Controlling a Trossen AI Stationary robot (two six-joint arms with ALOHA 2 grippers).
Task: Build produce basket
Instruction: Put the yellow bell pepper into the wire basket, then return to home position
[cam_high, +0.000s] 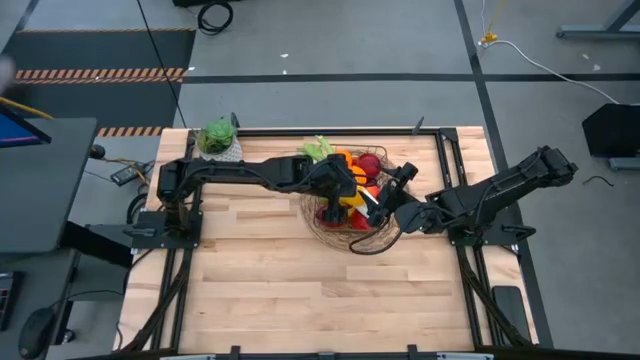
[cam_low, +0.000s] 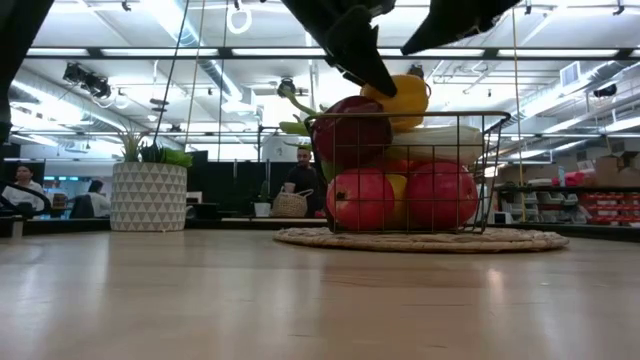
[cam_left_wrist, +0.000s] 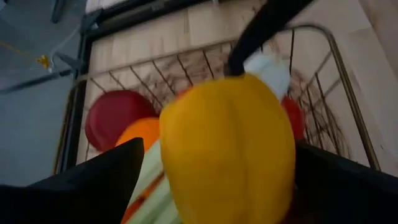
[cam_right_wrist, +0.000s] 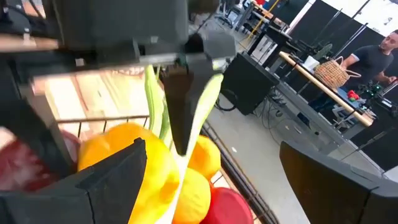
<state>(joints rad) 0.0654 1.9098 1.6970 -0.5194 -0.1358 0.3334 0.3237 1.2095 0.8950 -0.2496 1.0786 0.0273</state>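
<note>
The left gripper (cam_high: 352, 199) holds the yellow pepper (cam_left_wrist: 229, 148) directly above the filled basket (cam_high: 385, 237), so release is straight down, while the right gripper (cam_high: 385, 200) waits wide open beside it.

We see a wooden table (cam_high: 290, 280) with a black frame (cam_high: 450, 160) along its edges. At its far left corner stands a leafy green plant (cam_high: 216, 135) in a white patterned pot (cam_low: 148, 197). A round woven mat (cam_low: 300, 238) lies flat on the tabletop. Beyond the table, a person in a dark shirt (cam_right_wrist: 380, 55) stands beside a wicker bag (cam_right_wrist: 331, 72) on a long bench (cam_right_wrist: 311, 74). Striped hazard tape (cam_high: 95, 73) marks the grey floor (cam_high: 330, 45).
</note>
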